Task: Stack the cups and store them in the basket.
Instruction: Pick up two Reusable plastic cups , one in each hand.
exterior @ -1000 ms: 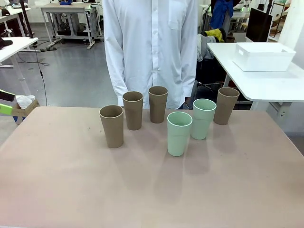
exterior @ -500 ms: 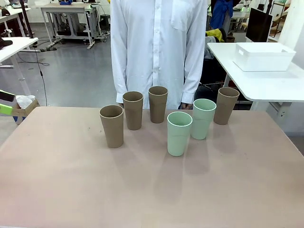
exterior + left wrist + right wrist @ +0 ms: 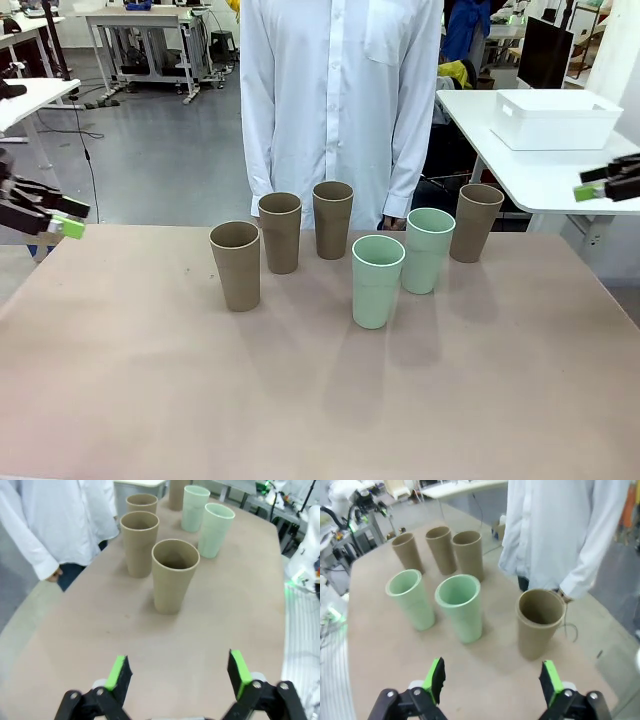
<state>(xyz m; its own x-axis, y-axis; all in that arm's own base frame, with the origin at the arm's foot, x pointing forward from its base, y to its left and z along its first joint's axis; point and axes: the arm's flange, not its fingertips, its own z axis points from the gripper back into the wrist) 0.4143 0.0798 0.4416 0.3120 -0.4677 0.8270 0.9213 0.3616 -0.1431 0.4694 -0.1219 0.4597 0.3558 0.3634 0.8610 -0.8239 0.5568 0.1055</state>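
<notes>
- Fingers: the left gripper [image 3: 178, 670] and the right gripper [image 3: 492, 676] are both released, spread wide and empty, each hovering near its own side of the desk [image 3: 300, 400].
- Task items: six cups [image 3: 280, 232] stand upright and unstacked on the desk. The basket [image 3: 555, 120] sits on a neighbouring white desk [image 3: 560, 178], well apart.
- Likely first targets: the front khaki cup [image 3: 175, 577] for the left gripper, the end khaki cup [image 3: 539, 622] for the right.
- Centre the cup between the fingers, grip mid-wall, lift straight, then lower it vertically into a matching cup.
- Keep clear of the mint cups [image 3: 377, 281], which stand close together.
</notes>
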